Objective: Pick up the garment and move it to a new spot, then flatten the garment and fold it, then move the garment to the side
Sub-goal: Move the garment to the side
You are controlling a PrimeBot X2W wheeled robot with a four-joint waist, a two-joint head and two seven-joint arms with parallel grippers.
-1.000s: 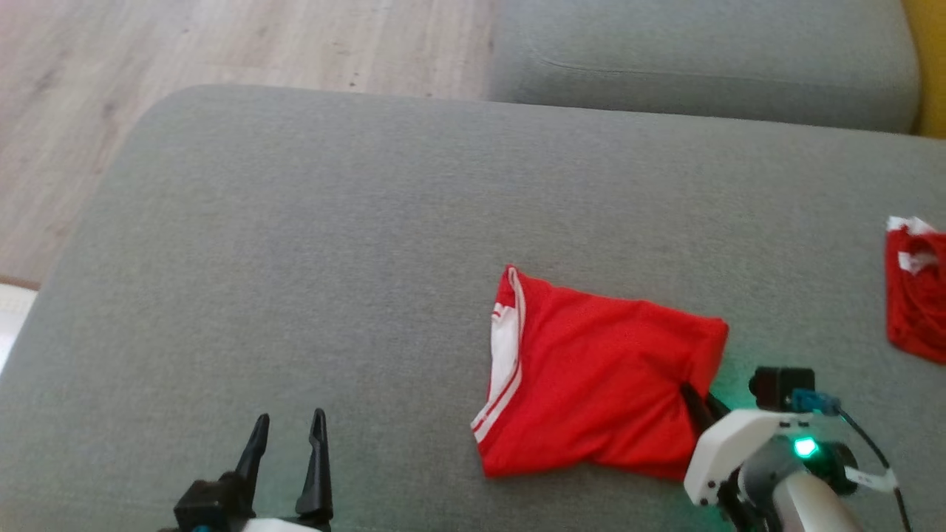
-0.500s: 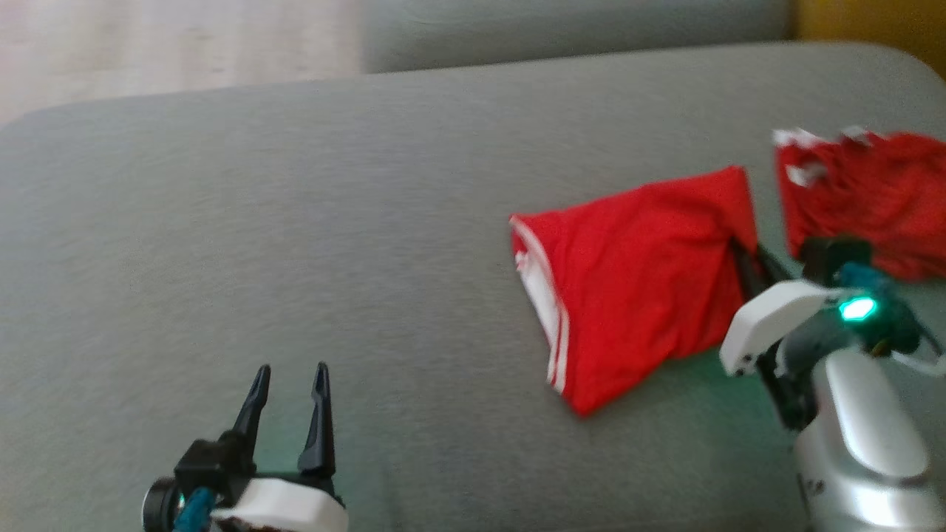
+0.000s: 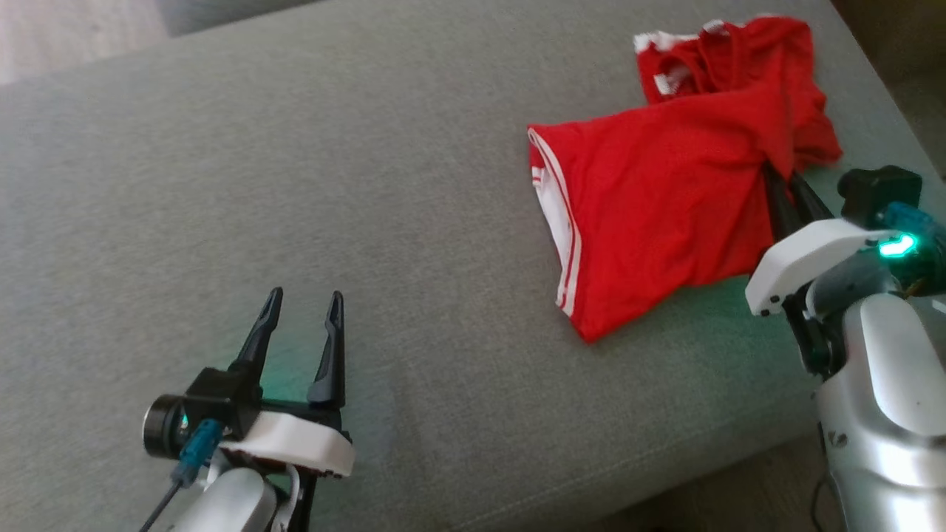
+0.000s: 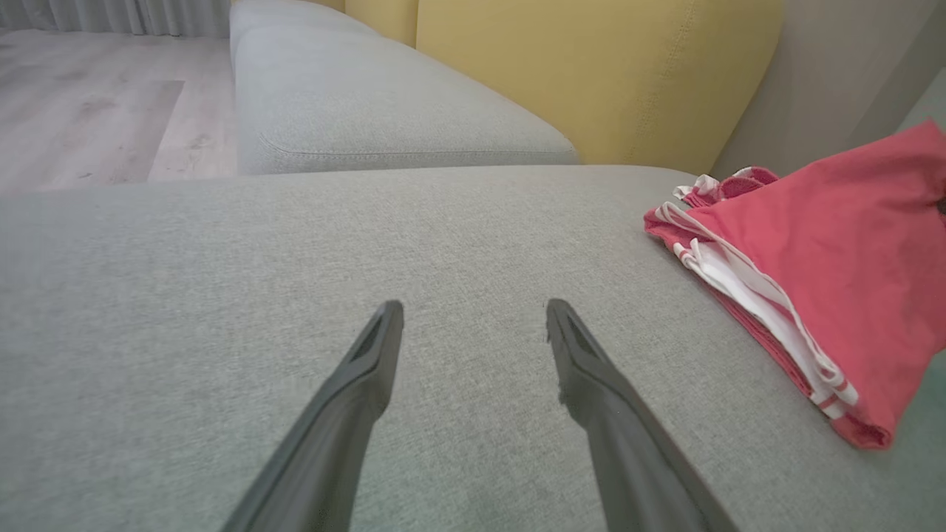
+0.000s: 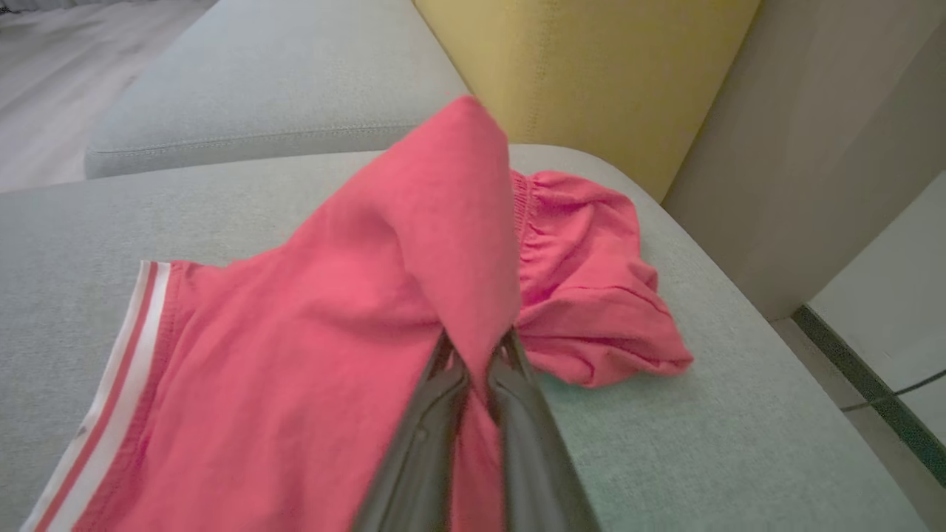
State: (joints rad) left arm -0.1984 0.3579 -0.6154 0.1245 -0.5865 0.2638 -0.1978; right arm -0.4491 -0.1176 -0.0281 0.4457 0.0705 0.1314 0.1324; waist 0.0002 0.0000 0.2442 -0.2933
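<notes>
1. The garment (image 3: pixel 650 214), folded into a compact red packet with its white sleeve and striped trim on the left edge, had travelled across the grey sofa cushion (image 3: pixel 295 148) toward the robot's right. A second before, it lay well apart from the red shorts (image 3: pixel 739 59); now its raised right corner touched them.
2. The right tool (image 5: pixel 479 341) was pinched almost shut on that corner, lifting it into a peak while the rest of the fold rested on the cushion.
3. The head camera had swung as well, so much of the apparent shift was the view. The closed gap to the shorts was the real change.
4. The left tool (image 3: pixel 305 294) stood fully spread and held nothing, over bare cushion and well apart from the garment, as it had a second before.
5. Judging by this, the last step of moving the folded garment aside looked nearly done. Letting go so close to the shorts and the cushion's right edge risked snagging them or opening the fold.
</notes>
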